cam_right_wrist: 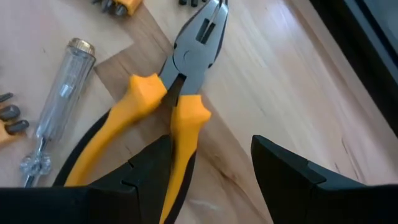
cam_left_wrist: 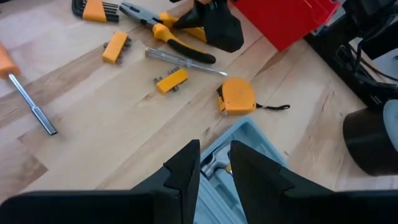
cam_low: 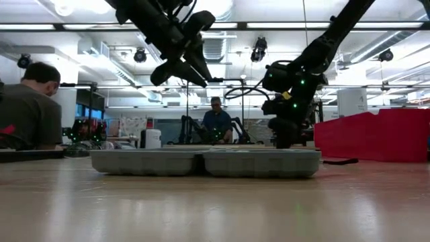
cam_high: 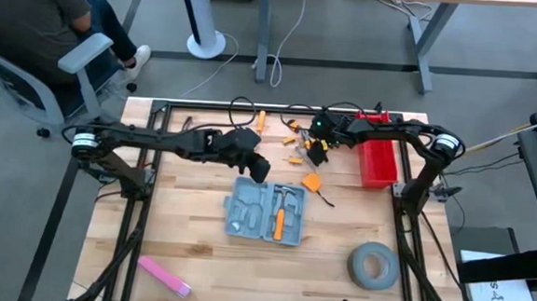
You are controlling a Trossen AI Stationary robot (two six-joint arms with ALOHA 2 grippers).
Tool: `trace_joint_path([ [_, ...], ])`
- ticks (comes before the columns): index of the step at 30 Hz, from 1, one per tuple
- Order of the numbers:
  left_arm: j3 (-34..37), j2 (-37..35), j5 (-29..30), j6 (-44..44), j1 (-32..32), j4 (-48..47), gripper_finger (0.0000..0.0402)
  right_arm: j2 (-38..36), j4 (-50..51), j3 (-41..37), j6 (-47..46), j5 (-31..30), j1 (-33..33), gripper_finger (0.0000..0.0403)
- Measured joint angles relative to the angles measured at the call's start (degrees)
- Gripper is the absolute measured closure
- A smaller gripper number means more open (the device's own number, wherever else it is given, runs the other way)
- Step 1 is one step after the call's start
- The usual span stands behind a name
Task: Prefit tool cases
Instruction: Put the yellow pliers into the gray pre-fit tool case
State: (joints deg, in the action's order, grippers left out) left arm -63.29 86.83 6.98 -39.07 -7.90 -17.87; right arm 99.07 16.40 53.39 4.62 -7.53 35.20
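The left gripper (cam_high: 258, 166) hangs above the far edge of the open case (cam_high: 267, 211), its fingers a little apart and empty; the case lies flat mid-table, a stiff, light plastic shell, I judge, best taken by a rim or its edge. Farther right, the right gripper (cam_high: 317, 153) is low over the pliers (cam_right_wrist: 168, 106), spread and gripping nothing. The high view shows one tool already seated in the case; only the right wrist view shows one of the pliers' yellow handles lying between that gripper's fingers (cam_right_wrist: 149, 168).
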Motion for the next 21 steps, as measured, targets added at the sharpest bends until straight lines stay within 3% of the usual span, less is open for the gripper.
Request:
trace_joint_path([
  [12, -0.7, 0.0, 0.0, 0.5, 0.0, 0.1, 0.0308, 0.5, 3.1, -0.1, 1.0, 0.6, 0.0, 0.0217],
  [16, -0.7, 0.0, 0.0, 0.5, 0.0, 0.1, 0.0308, 0.5, 3.4, -0.1, 1.8, 1.7, -0.1, 0.0265],
  [21, -0.7, 0.0, 0.0, 0.5, 0.0, 0.0, 0.0308, 0.5, 3.4, -0.1, 3.2, 4.6, -0.1, 0.0356],
])
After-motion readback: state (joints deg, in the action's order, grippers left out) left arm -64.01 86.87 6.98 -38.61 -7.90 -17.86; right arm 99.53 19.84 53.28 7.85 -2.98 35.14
